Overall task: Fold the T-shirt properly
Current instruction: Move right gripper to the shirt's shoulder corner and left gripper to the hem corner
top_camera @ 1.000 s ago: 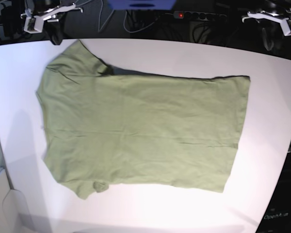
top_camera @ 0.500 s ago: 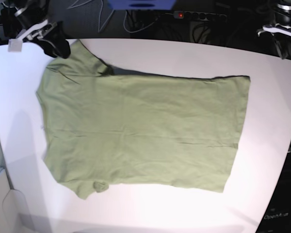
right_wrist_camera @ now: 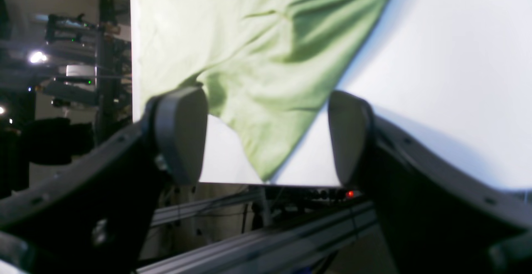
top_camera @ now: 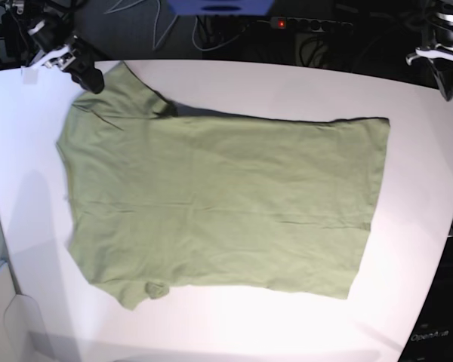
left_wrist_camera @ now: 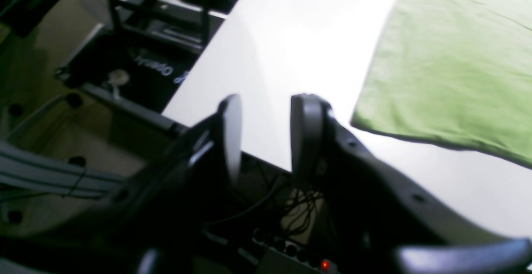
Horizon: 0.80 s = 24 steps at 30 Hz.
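white table (top_camera: 287, 83) with a dark mess of cables and a power strip (top_camera: 311, 24) with a red light behind it. the t-shirt (top_camera: 219, 204) is spread flat across the middle, sleeves toward the base view's left, hem toward its right.

compared with a second ago the shirt hasn't budged at all. what moved is the arms: the right gripper (top_camera: 79, 66) came down from the top edge to sit right at the upper sleeve corner, and its jaws went from closed to spread wide. in its wrist cam the right gripper (right_wrist_camera: 266, 134) has the sleeve tip sitting between the two pads, nothing pinched. the left gripper (top_camera: 445, 72) slid further toward the far right corner.

left gripper (left_wrist_camera: 266, 134) in its own cam is partway open, empty, hanging over the table edge with the hem corner off to the side.

hard to see: both wrist views are blurry, and in the base view the left gripper is cut off by the frame.
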Motion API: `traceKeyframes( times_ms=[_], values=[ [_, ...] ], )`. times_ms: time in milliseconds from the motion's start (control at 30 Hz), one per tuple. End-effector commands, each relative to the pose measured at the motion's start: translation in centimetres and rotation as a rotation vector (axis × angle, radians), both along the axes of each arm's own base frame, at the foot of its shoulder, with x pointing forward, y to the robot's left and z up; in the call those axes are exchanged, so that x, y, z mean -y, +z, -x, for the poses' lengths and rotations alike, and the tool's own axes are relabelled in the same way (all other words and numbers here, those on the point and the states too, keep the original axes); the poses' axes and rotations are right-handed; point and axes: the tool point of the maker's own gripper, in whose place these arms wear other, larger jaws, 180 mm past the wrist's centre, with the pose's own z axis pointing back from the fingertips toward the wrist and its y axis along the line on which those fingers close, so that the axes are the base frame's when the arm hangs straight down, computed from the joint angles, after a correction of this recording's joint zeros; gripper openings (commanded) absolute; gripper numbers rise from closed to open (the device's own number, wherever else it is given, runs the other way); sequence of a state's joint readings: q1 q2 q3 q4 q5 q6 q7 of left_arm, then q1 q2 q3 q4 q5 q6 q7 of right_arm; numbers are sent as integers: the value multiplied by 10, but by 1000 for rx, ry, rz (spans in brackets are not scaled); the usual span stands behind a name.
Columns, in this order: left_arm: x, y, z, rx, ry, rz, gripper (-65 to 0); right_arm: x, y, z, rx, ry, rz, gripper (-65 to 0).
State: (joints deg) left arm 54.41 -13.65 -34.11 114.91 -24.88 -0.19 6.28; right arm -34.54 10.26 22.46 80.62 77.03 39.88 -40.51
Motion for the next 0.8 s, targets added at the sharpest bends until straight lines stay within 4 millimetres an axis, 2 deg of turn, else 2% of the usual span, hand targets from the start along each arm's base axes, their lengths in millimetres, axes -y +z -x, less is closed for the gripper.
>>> traceKeyframes(
  times_ms=[0,200,267,333,467,533,600,767],
  values=[
    [-2,10,-2,24,-9,-27,-459,-3,-3,4,-20,26,12,-209],
    [-2,10,-2,24,-9,-27,-459,-21,-6,4,-27,64,-19,-212],
    [-2,10,-2,23,-8,-27,-459,-23,-6,4,-25,66,-24,-232],
    [-2,10,-1,23,-7,-26,-459,-23,-5,-1,-13,67,-22,-312],
    [-2,9,-1,21,-6,-26,-459,-24,-5,-3,-12,70,-25,-531],
    [-2,9,-1,20,-5,-26,-459,-28,-6,-1,-24,91,-27,-602],
    [-3,8,0,18,-4,-25,-459,-29,-7,-2,-27,104,-29,-646],
    [-3,6,0,16,-3,-16,-458,-32,-6,-7,-22,128,-29,-647]
  ],
)
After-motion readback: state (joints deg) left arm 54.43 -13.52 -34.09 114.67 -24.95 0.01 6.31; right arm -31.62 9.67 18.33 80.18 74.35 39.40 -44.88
